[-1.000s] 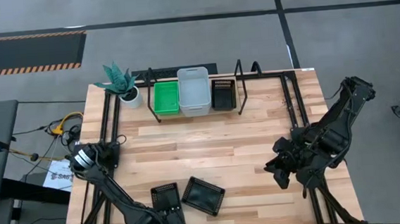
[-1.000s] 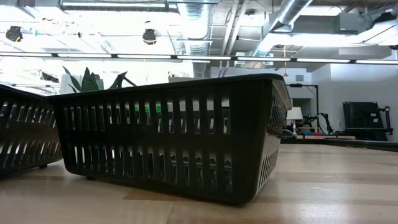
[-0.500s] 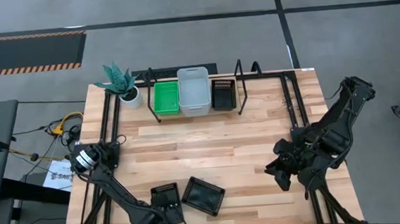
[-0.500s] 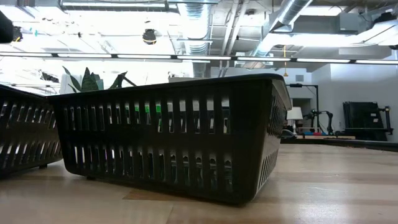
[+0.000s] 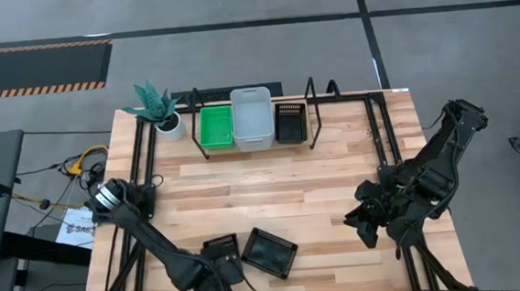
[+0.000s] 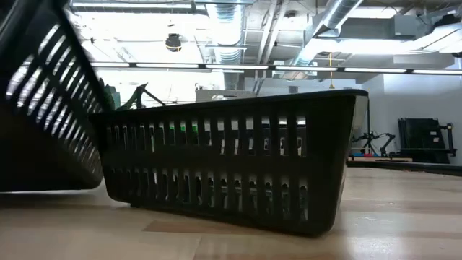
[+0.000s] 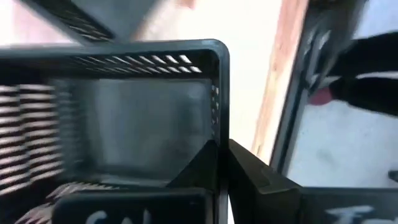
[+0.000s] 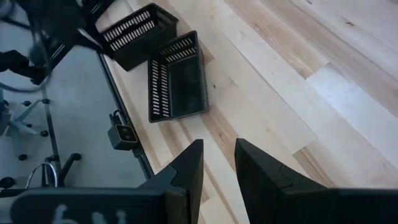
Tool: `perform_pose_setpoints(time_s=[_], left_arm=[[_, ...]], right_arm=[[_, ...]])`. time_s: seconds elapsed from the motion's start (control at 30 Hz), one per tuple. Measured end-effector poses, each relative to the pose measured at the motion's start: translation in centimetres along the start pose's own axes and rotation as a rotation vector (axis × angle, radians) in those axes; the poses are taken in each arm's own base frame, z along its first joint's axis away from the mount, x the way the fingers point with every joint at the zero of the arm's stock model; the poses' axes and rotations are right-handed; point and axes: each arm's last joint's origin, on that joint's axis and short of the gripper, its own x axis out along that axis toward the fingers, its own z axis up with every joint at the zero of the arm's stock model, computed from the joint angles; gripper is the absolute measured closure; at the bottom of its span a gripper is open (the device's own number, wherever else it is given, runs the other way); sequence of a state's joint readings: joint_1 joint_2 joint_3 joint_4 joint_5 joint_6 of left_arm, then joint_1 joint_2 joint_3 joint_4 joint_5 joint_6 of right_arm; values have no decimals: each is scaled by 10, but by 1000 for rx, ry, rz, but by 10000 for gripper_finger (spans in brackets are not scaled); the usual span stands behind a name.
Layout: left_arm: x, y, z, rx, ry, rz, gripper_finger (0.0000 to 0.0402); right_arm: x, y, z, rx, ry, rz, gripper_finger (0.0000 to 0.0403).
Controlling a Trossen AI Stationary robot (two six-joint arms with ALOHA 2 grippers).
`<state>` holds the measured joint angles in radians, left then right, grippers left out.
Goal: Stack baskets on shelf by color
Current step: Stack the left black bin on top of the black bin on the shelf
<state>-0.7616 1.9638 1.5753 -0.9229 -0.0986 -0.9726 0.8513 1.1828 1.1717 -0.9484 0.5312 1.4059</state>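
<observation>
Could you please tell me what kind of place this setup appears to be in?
Probably an industrial lab or workshop: exposed ceiling ducts, a grey concrete floor with hazard-striped tape, and a black metal frame around the wooden table.

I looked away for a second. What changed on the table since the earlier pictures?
The left tool has shut on the wall of one black basket at the near edge and tipped it up off the wood. The other black basket beside it got nudged and turned slightly. The right tool stayed put, holding nothing, and the green, white and black baskets on the shelf did not move.
</observation>
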Motion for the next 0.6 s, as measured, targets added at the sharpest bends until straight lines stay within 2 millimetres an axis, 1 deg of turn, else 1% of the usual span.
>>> perform_pose_setpoints(time_s=[0.07, 0.13, 0.2, 0.3, 0.37, 0.47, 0.53, 0.6], left_arm=[[-21, 6, 5, 7, -9, 16, 400], [-40, 15, 9, -3, -18, 28, 401], [-64, 28, 13, -23, -53, 38, 401], [-101, 48, 24, -47, -192, 64, 401], [-120, 64, 33, -39, -295, 104, 401], [-146, 91, 52, -13, -448, 194, 401], [-160, 110, 69, 17, -538, 256, 401], [-170, 129, 89, 50, -616, 287, 401]], right_arm=[[0, 0, 0, 0, 0, 0, 285], [0, 0, 0, 1, -1, 0, 285], [0, 0, 0, 1, -8, 0, 285], [0, 0, 1, 3, -14, 2, 285], [0, 0, 1, 5, -18, 2, 285], [1, 0, 2, 10, -22, -1, 285], [1, 0, 3, 11, -23, -3, 285], [2, 0, 4, 14, -26, -5, 285]])
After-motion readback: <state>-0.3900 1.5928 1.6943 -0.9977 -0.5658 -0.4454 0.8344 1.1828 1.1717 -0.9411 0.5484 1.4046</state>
